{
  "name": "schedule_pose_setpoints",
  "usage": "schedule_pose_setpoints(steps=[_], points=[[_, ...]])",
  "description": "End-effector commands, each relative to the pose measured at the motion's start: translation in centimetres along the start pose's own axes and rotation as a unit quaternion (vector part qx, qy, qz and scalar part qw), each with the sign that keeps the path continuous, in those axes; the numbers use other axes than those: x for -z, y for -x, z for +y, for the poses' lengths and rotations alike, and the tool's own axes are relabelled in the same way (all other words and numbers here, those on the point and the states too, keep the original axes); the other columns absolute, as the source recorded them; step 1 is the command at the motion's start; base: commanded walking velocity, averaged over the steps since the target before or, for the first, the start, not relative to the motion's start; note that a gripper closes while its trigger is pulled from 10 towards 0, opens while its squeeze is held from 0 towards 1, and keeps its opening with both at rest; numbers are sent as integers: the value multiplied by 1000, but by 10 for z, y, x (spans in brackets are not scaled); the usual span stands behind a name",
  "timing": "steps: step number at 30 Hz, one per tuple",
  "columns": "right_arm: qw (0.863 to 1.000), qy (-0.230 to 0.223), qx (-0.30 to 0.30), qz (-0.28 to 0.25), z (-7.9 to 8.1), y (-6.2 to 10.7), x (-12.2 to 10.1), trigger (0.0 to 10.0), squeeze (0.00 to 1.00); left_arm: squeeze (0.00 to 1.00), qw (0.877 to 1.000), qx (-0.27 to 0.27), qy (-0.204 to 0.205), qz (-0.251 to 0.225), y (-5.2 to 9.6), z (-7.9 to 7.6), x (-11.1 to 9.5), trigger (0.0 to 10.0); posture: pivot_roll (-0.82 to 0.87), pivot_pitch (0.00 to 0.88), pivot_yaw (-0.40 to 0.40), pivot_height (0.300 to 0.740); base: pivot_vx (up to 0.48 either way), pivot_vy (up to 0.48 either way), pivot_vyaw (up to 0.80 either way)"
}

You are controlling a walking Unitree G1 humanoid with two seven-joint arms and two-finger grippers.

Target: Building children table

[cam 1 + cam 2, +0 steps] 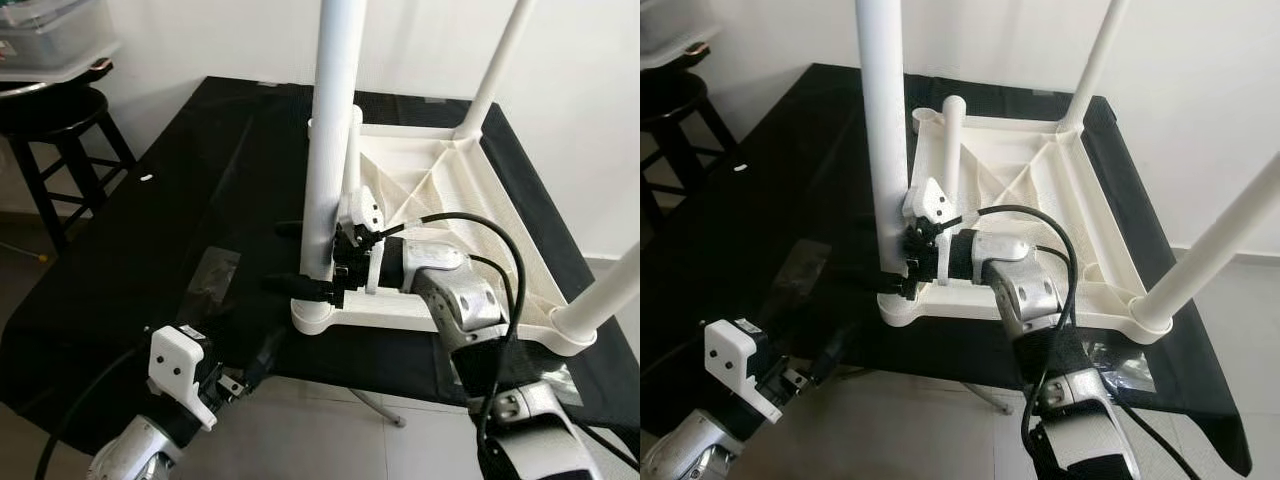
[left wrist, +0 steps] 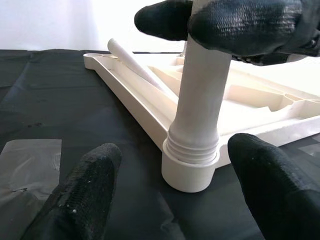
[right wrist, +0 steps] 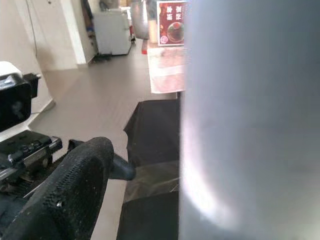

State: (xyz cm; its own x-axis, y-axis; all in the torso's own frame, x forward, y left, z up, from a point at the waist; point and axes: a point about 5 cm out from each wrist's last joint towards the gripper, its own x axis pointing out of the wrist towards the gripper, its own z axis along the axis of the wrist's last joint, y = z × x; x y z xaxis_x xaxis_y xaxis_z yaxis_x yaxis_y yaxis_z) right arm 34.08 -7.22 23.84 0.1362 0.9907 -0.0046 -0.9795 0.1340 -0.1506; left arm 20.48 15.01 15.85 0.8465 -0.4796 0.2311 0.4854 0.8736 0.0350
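A white plastic children's tabletop lies upside down on a black-covered table. Legs stand in its far right corner and near right corner. The near left leg stands in its corner socket with the threads showing above the rim. My right gripper is open around this leg low down, one black finger on each side. A loose leg rests inside the frame towards the far left corner. My left gripper is open, low, short of the socket at the table's near edge.
A black stool carrying a clear plastic box stands at the far left. Clear tape patches lie on the black cover. The cover's near edge hangs just in front of the tabletop. A white wall is behind.
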Motion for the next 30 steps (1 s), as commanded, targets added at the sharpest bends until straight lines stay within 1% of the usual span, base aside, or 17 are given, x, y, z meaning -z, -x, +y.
schedule_pose_setpoints(steps=[1, 2, 3, 4, 5, 7, 8, 12, 16, 18, 22, 23, 24, 25, 28, 29, 30], points=[[1000, -11, -15, -7, -8, -3, -4, 10000, 0, 0, 1000, 0, 2, -4, 1, -3, -1, 10000, 74, 167, -94, 740, 0, 0, 0], [1000, -21, -15, -6, -12, -2, -2, 9255, 0, 0, 1000, -1, 2, -5, 1, -4, -1, 10000, 81, 168, -97, 740, 0, 0, 0], [1000, -27, -15, -4, -14, -2, -1, 9255, 0, 0, 1000, -1, 2, -5, 1, -4, -1, 10000, 81, 168, -97, 740, 0, 0, 0], [999, -30, -21, -3, -15, -1, 1, 4118, 0, 0, 1000, -1, 2, -5, 1, -4, -1, 10000, 84, 172, -98, 740, 0, 0, 0], [999, -33, -30, -2, -14, 0, 2, 0, 0, 0, 1000, -1, 2, -5, 2, -4, -2, 10000, 87, 175, -96, 740, 0, 0, 0], [998, -35, -48, -2, -16, 2, 2, 0, 0, 0, 1000, -2, 2, -6, 2, -5, -2, 10000, 87, 175, -96, 740, 0, 0, 0], [998, -34, -53, -1, -15, 3, 2, 0, 0, 0, 1000, -2, 2, -6, 3, -4, -3, 10000, 111, 184, -77, 740, 0, 0, 0], [998, -26, -57, 6, -14, 7, 4, 0, 0, 0, 1000, 0, 2, -4, 3, -3, -3, 10000, 121, 185, -72, 740, 0, 0, 0], [1000, -14, -13, 9, -18, 21, 7, 0, 0, 0, 1000, 1, 3, -3, 3, -3, -3, 10000, 123, 180, -77, 740, 0, 0, 0], [1000, -11, -7, 11, -18, 23, 8, 0, 0, 0, 1000, 1, 3, -3, 3, -3, -2, 10000, 123, 180, -77, 740, 0, 0, 0], [997, 7, 70, 16, -13, 40, 12, 0, 0, 0, 1000, 0, 4, -5, 3, -3, -3, 10000, 105, 182, -85, 740, 0, 0, 0], [994, 0, 104, 18, -9, 42, 17, 0, 0, 0, 1000, 1, 4, -5, 2, -3, -3, 10000, 100, 182, -87, 740, 0, 0, 0], [994, 0, 104, 18, -9, 42, 17, 0, 0, 0, 1000, 1, 4, -5, 2, -3, -3, 10000, 100, 182, -87, 740, 0, 0, 0], [990, -10, 141, 20, -5, 46, 22, 0, 0, 0, 1000, 1, 4, -5, 2, -2, -3, 10000, 100, 182, -87, 740, 0, 0, 0], [989, -12, 147, 20, -4, 46, 23, 0, 0, 0, 1000, 2, 4, -5, 2, -2, -3, 10000, 100, 182, -87, 740, 0, 0, 0], [983, -27, 182, 23, 2, 46, 31, 0, 0, 0, 1000, 2, 4, -5, 3, -2, -3, 10000, 95, 182, -84, 740, 0, 0, 0], [961, -39, 271, 43, 12, 44, 46, 0, 0, 0, 1000, 3, 0, -3, 5, -1, -3, 10000, 79, 180, -66, 740, 0, 0, 0]])
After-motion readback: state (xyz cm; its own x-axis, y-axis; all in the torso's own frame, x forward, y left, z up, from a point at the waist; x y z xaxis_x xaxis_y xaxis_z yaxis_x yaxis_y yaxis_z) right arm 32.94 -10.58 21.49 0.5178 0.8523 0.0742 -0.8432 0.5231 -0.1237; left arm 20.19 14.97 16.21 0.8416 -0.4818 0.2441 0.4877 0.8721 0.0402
